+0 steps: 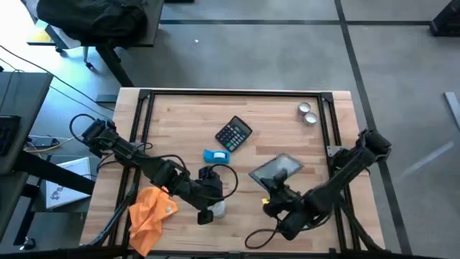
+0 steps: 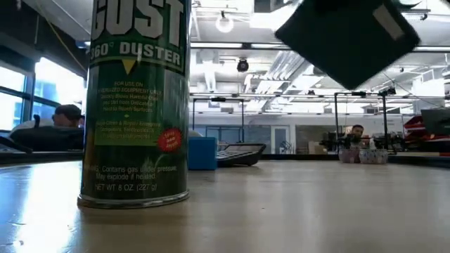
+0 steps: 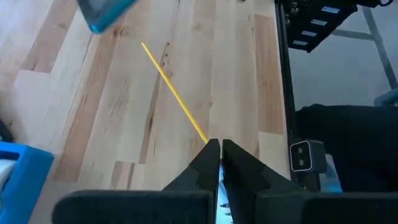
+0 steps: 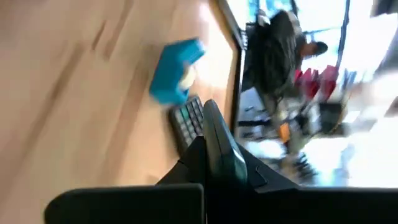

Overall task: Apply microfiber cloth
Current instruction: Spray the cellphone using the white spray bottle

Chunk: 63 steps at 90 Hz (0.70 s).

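The soft orange cloth (image 1: 151, 211) is lying crumpled at the wooden tabletop's (image 1: 187, 115) near left edge, partly under the left arm. The left gripper (image 3: 221, 152) is holding a thin yellow straw (image 3: 174, 93), jaws nearly touching. The right gripper (image 4: 214, 146) is gripping a flat dark tablet (image 1: 277, 170).

The left tool (image 3: 221, 163) shows its two dark fingers (image 3: 205, 165) pressed nearly together, their tips closed on the near end of a thin yellow straw (image 3: 171, 90) that runs slantwise out from them over the pale wooden tabletop (image 3: 112, 106). A blue box (image 3: 22, 171) sits at one edge of the view and a blurred teal object (image 3: 106, 12) at another. Beyond the tabletop's black frame rail (image 3: 283, 87) lie grey floor (image 3: 348, 68) and a dark shape.
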Available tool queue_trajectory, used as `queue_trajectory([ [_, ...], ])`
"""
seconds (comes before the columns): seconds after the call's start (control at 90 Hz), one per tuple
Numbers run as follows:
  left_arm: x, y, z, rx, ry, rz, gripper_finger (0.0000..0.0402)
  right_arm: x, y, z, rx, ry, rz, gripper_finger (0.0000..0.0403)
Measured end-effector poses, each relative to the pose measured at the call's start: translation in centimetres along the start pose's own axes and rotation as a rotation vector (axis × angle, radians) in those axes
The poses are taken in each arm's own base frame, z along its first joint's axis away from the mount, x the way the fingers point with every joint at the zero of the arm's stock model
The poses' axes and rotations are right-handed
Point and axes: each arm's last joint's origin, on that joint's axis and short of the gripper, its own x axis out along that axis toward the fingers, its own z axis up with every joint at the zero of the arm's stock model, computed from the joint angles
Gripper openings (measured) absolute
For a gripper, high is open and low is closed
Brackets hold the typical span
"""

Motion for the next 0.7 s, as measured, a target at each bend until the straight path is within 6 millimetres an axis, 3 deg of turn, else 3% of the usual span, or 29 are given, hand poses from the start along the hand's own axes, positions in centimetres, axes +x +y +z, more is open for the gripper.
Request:
queue_trajectory([
  [0.167,0.0,0.0,0.0,-0.008,0.001,-0.001,0.0,1.7,2.9,1.1,-0.545,0.053,-0.046,0.0],
  [0.322,0.0,0.0,0.0,-0.008,0.001,-0.001,0.0,2.7,4.6,1.7,-0.872,0.137,-0.143,0.0],
  [0.556,0.0,0.0,0.0,-0.004,0.001,-0.001,0.0,3.0,5.1,2.7,-1.07,0.152,-0.181,0.0],
  [0.7,0.0,0.0,0.0,-0.003,0.001,-0.001,0.0,2.8,4.5,2.9,-1.019,0.179,-0.235,0.0],
])
